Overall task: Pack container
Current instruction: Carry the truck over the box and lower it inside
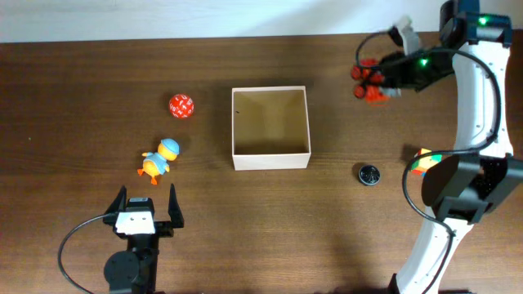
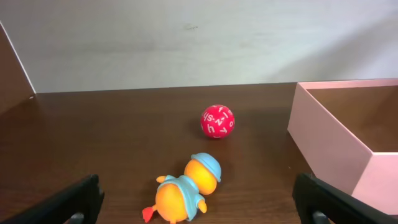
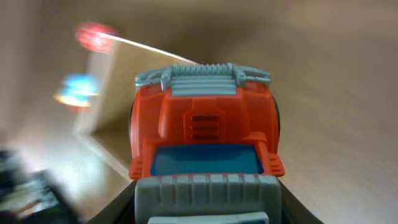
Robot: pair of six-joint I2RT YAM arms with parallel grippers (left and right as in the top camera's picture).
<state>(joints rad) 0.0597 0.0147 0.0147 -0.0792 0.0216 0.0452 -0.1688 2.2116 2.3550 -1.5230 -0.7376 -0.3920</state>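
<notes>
Brown wooden table [image 1: 82, 98].
Overhead: container [image 1: 270, 159] mid-table; right gripper [image 1: 381, 78] clamps red truck [image 1: 368, 90] right of container; left gripper [image 1: 148, 202] spread wide, left of container.
Left wrist: ball [image 2: 217, 121], duck [image 2: 186, 190] left of container.
Right wrist: blurred, container probably ahead; centre truck over opening before release.

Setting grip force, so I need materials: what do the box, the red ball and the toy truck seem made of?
Container: thin cardboard, matte; pale pink walls, tan inside. Red ball: likely hard plastic, faint sheen, white printed characters. Toy truck: moulded plastic, going by its crisp ribs and vents; finish unclear in the blur.
</notes>
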